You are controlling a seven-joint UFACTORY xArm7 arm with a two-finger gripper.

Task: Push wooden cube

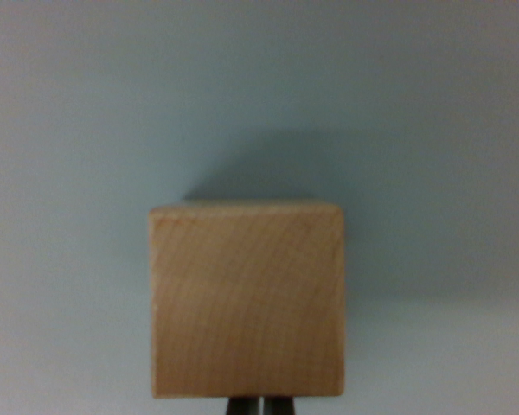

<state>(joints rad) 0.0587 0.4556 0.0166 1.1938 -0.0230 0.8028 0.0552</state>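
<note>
A light wooden cube fills the lower middle of the wrist view, its near face square to the camera and slightly blurred. It rests on a pale blue-grey surface and throws a soft shadow behind it. Just below the cube's bottom edge, two dark fingertips of my gripper poke into the picture close together, with only a thin pale gap between them. They sit right against the cube's near side, holding nothing.
Only the plain blue-grey surface surrounds the cube on the left, the right and beyond it. No other objects or edges show in this view.
</note>
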